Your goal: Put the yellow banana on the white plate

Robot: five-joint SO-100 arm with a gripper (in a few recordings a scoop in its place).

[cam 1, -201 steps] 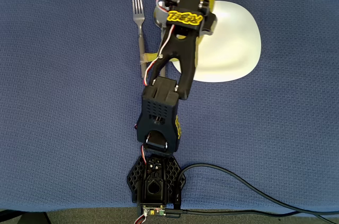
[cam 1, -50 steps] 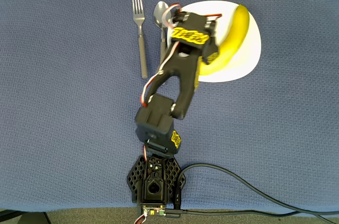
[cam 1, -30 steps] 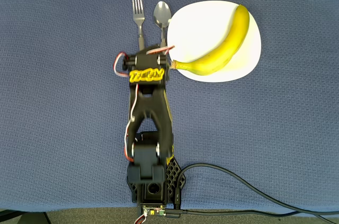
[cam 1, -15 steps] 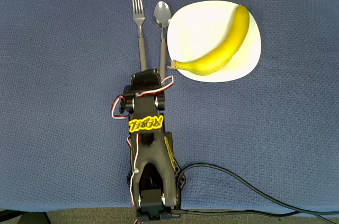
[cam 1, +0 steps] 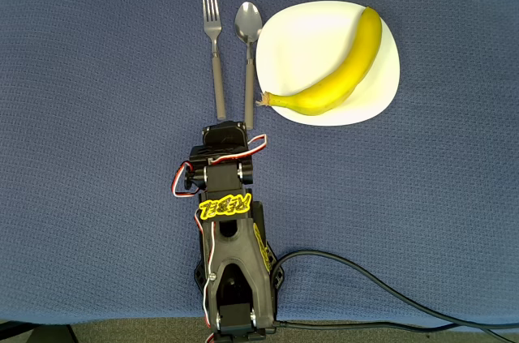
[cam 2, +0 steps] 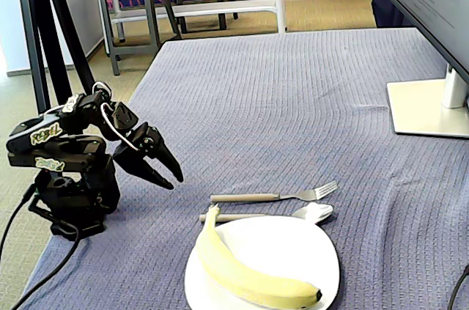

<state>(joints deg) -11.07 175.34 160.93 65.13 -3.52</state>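
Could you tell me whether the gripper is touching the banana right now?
Apart. The fixed view shows bare cloth between the gripper and the banana, which lies on the plate.

Yellow lettering on arm; not legible

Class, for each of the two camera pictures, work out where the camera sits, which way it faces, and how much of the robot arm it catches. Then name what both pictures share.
Overhead view: sits above the blue cloth-covered table, looking straight down; the folded black arm shows from base to gripper.
Fixed view: stands low past the table's edge on the glossy white rounded-square plate side, facing across it toward the arm, seen side-on with its gripper above the cloth.
Shared: curved yellow banana on the plate, metal fork, metal spoon.
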